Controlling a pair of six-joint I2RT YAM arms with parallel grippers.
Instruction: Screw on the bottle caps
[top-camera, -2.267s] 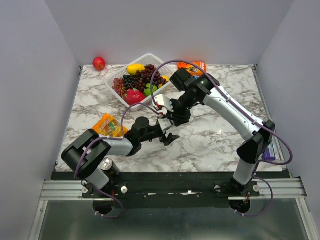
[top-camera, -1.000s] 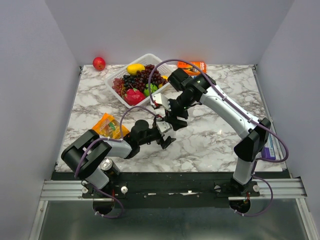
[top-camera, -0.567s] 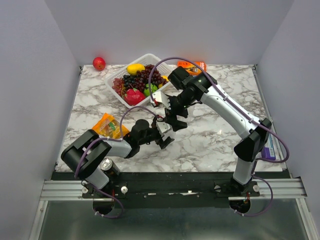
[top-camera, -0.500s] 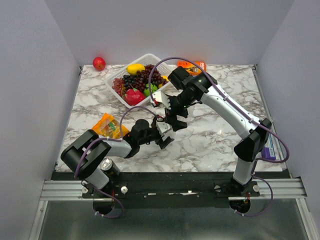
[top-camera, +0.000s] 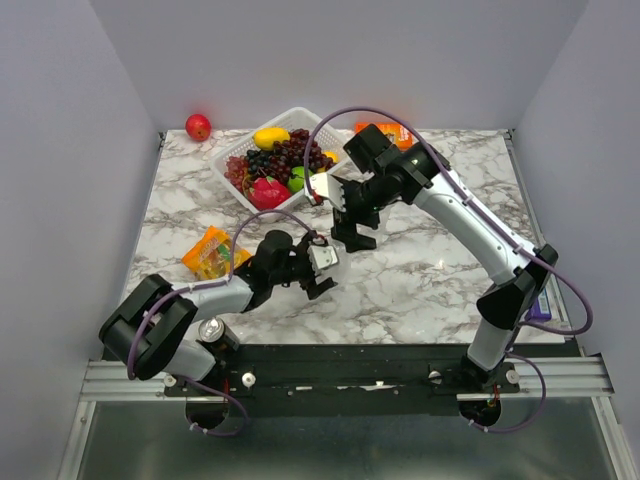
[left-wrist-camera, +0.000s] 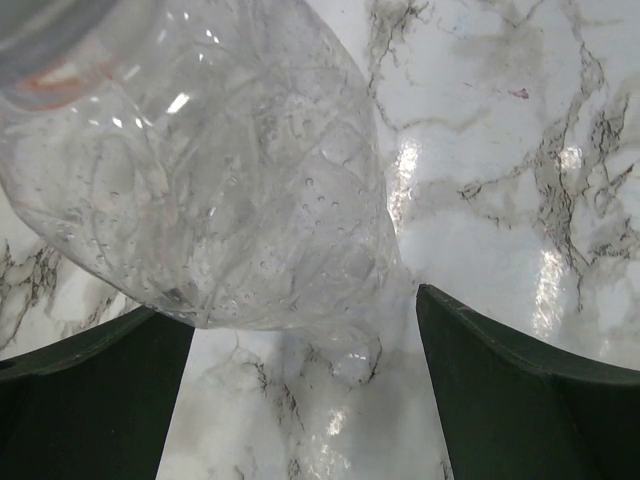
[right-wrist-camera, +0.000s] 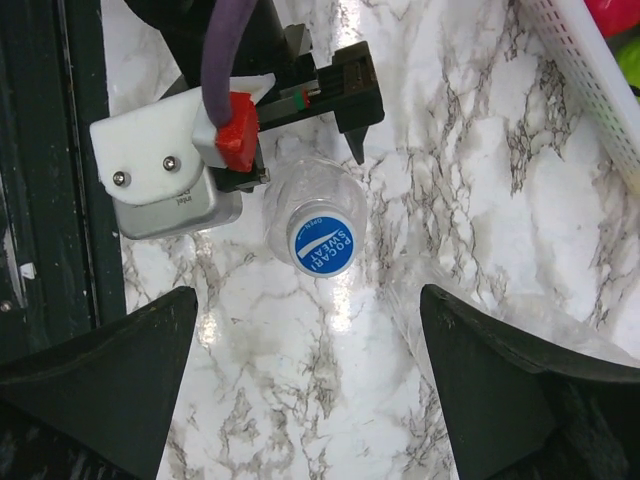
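From where I stand, the left claw (left-wrist-camera: 297, 308) has its two dark fingers spread wide around a small clear ribbed plastic bottle (left-wrist-camera: 230, 180). The bottle is upright, neck uppermost, near the middle of the white marble-patterned table (top-camera: 430, 270) and towards the front edge. Whether the bottle's base rests on the marble I cannot tell. A tiny round blue plastic cap (right-wrist-camera: 324, 239) with white lettering sits on the bottle's neck; how tightly it is seated I cannot tell either. The right claw (right-wrist-camera: 308, 296) hangs directly above that cap, apart from it, its fingers spread wide with nothing between them. In the right wrist view a faint clear shape lies just to the right of the bottle, too washed out against the marble to name. Behind both arms, at the far left of the table, sits a white plastic mesh basket (top-camera: 232, 150) heaped with fruit: dark grapes, a yellow piece, something red, something green. A round red fruit (top-camera: 198, 127) lies at the far left corner, a crinkled orange snack packet (top-camera: 208, 252) lies beside the left arm, and a silver-topped can (top-camera: 212, 330) stands by that arm's base
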